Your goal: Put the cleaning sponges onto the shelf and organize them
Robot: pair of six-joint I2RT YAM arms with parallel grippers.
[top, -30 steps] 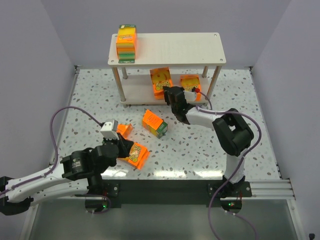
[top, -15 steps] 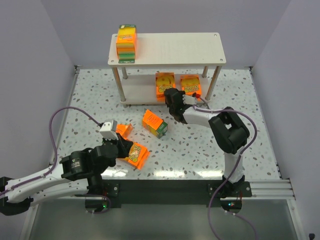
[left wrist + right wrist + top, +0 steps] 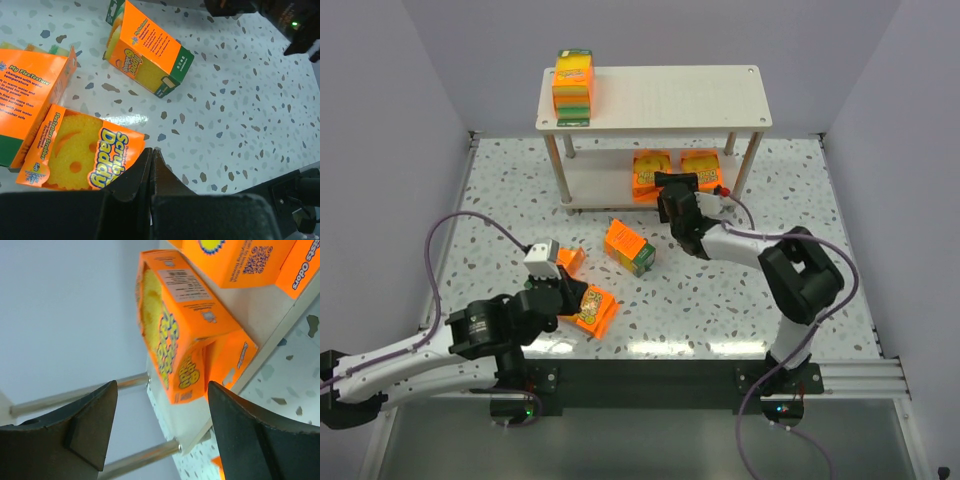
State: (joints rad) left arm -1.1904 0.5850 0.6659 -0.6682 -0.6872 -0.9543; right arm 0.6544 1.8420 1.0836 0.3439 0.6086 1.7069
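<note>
The shelf (image 3: 670, 96) stands at the back. One of the cleaning sponges (image 3: 573, 86) sits on the left end of its top board. Two more (image 3: 650, 172) (image 3: 703, 167) stand side by side on the lower board. My right gripper (image 3: 672, 186) is open just in front of the left one (image 3: 172, 330), its jaws (image 3: 162, 386) apart and touching nothing. Three packs lie on the table (image 3: 629, 246) (image 3: 591, 309) (image 3: 568, 260). My left gripper (image 3: 151, 150) is shut and empty at the edge of the flat pack (image 3: 82, 156).
The shelf's thin legs (image 3: 556, 165) (image 3: 748, 163) flank the lower board (image 3: 192, 422). The right arm reaches across the speckled table (image 3: 720, 290) toward the shelf. Grey walls close in on both sides and the back.
My right gripper has opened in front of a pack, which still stands on the lower board next to the other one. The left arm has barely moved.
</note>
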